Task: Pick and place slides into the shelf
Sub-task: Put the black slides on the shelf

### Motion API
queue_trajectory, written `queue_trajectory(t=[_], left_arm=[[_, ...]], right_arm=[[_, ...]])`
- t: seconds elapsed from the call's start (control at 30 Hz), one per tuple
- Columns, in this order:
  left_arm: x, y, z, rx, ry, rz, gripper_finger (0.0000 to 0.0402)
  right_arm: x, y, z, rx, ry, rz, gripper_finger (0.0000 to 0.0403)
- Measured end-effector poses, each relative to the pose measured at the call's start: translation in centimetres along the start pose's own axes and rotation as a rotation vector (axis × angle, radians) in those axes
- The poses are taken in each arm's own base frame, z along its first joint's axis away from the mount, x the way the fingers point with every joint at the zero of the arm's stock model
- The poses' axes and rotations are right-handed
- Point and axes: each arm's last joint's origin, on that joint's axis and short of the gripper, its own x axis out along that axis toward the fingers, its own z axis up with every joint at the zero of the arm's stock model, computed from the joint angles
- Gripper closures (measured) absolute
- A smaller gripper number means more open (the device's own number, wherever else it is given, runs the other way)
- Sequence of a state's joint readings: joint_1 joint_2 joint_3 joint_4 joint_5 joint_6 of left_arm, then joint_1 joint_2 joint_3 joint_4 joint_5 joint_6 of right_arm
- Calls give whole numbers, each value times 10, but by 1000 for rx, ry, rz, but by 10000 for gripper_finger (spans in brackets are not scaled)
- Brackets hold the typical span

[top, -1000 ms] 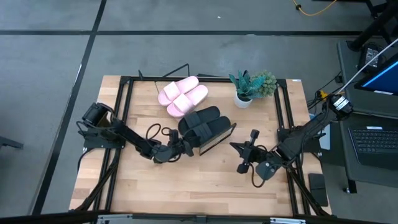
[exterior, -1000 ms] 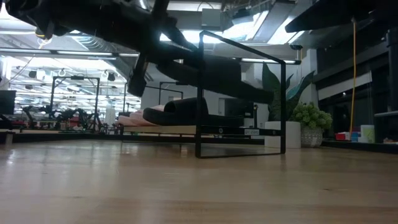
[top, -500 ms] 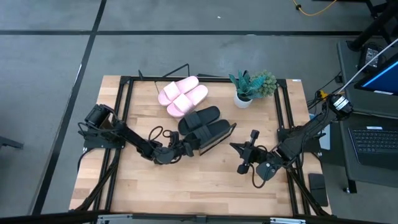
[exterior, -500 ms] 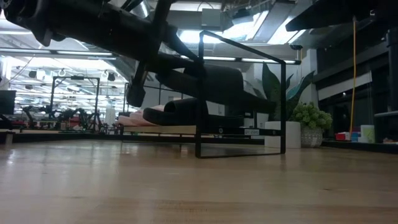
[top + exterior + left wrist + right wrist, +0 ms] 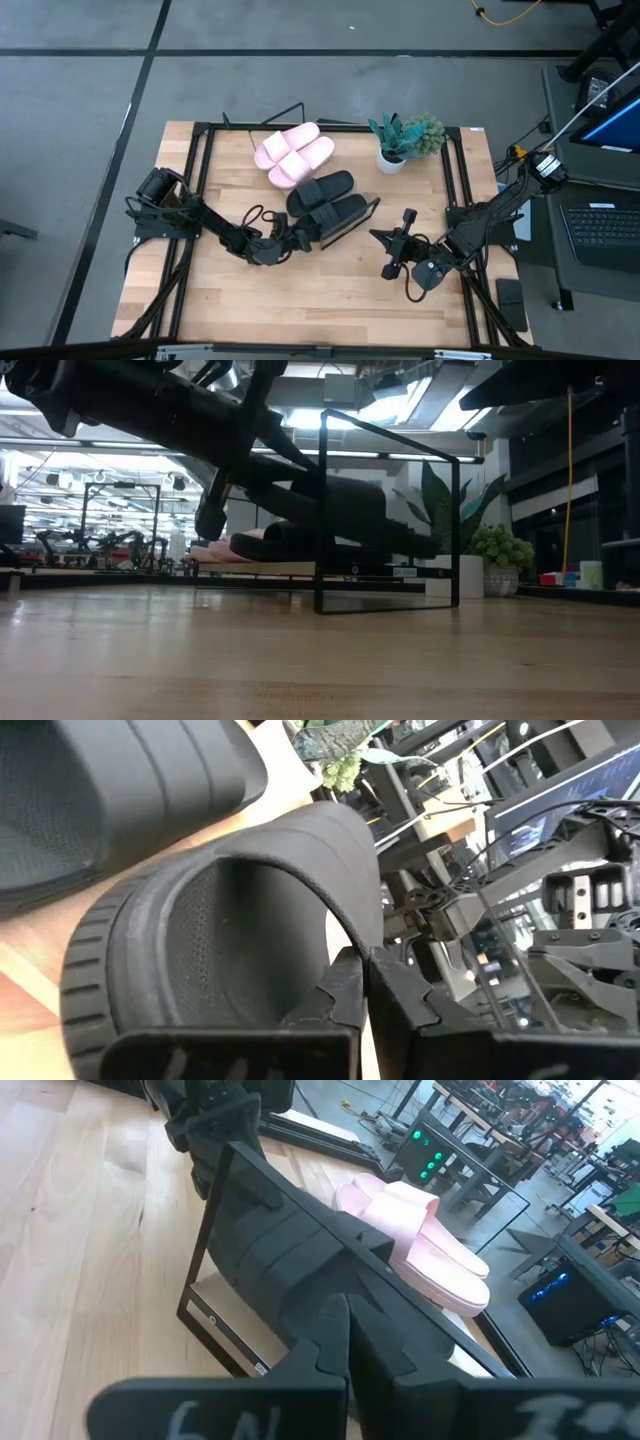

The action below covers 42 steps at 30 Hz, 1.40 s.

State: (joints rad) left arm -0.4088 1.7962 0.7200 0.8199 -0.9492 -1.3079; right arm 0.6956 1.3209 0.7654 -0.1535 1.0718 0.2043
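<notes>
the two black slides (image 5: 327,197) lie side by side on the slanted shelf (image 5: 352,222), just in front of the pink pair (image 5: 293,154), so all four appear to be racked already. the left claw (image 5: 300,238) sits at the near black slide's heel end with its fingers closed together beside the strap (image 5: 330,850), seemingly holding nothing. judging by that, it is nudging or has just let go. the right claw (image 5: 393,241) waits closed and empty above the table (image 5: 330,300), beside the shelf's right end, clear of the work.
</notes>
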Motion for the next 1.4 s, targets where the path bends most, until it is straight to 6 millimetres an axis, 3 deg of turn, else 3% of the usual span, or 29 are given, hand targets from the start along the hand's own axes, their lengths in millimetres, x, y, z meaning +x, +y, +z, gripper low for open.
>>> queue_trajectory(t=[0.67,1.03,1.4], left_arm=[[0,2,0,-3,-23,22,401],[5,-11,-3,65,-25,52,401],[5,-5,-4,42,-36,90,401]], right_arm=[[0,0,1,4,-3,0,401],[0,0,1,0,-3,-1,401],[0,0,1,2,-3,-1,401]])
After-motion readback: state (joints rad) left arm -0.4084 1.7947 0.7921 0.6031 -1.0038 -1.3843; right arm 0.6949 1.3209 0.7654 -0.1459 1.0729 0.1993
